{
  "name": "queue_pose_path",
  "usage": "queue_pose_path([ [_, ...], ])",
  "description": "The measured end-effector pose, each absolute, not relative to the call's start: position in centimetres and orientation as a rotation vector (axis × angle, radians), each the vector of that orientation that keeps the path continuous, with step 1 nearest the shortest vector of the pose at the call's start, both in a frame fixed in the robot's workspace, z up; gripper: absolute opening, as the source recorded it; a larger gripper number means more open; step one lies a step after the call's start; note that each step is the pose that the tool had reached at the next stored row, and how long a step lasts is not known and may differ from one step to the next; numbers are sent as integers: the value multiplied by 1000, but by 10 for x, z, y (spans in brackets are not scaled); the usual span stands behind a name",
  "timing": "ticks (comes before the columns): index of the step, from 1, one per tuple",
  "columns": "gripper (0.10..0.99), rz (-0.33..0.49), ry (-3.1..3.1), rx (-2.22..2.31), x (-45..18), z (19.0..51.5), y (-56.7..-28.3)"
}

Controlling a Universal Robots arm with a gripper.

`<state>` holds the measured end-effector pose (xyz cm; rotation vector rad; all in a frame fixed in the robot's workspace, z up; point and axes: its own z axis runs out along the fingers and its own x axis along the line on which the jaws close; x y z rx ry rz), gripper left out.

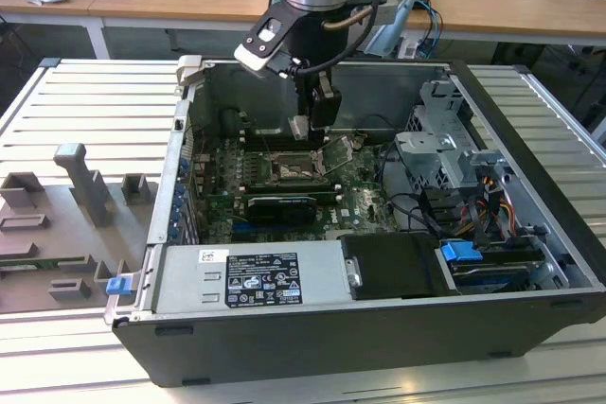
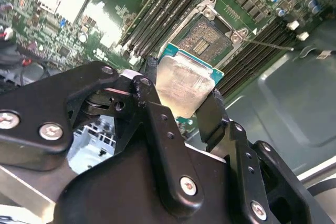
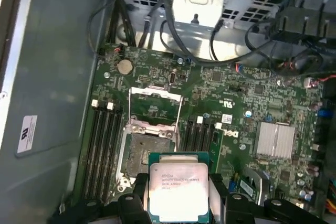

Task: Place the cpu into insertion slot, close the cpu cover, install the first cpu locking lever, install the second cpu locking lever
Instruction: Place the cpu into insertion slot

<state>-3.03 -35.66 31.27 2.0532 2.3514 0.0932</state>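
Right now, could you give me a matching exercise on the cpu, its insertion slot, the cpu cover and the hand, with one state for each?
Things:
1. cpu
2. insertion slot
3. cpu cover
4. hand

States:
a. swung open, off the slot
b. shut on the chip
c. gripped by two edges, above the board
d. empty and uncovered

Pairs: 1-c, 2-d, 3-a, 4-b

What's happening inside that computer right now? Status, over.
Status: gripper shut on the cpu. The cpu held close above the insertion slot, not yet seated. The cpu cover open, slot unobstructed.
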Motion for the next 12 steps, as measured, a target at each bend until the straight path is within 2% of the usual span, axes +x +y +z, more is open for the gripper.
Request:
queue_pose_path([
  [12, 541, 87, 2248, 2167, -31, 300, -357],
])
